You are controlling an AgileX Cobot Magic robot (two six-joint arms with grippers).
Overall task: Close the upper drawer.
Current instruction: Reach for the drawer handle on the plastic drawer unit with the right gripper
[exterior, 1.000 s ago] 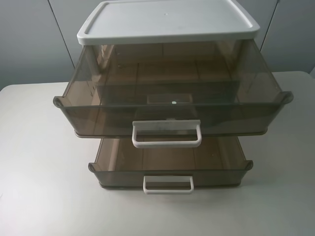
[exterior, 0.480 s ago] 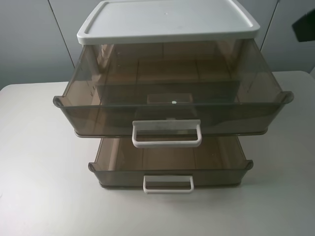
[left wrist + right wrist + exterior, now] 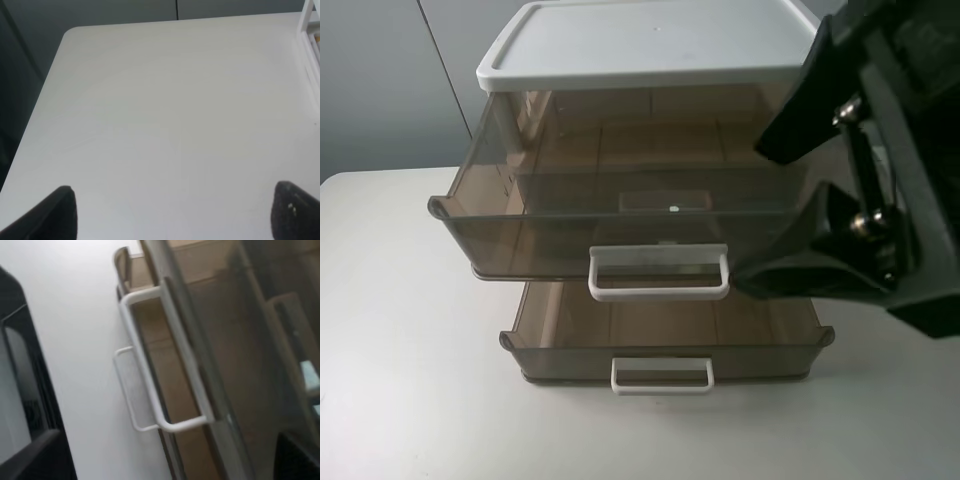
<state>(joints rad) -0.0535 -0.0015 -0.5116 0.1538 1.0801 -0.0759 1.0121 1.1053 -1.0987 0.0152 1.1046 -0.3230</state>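
Fingers of right gripper (image 3: pixel 750 218): spread wide, at the right end of upper drawer (image 3: pixel 520 235).
Fingers of left gripper (image 3: pixel 177 215): spread wide above table (image 3: pixel 150 100).
Upper drawer: pulled out, above open lower drawer (image 3: pixel 660 325).

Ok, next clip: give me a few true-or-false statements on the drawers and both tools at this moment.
1. The upper drawer is pulled out. True.
2. The drawer below it is fully shut. False: it is pulled out too.
3. The right tool is open. True.
4. The left tool grips the upper drawer. False: it hangs open over the table, holding nothing.
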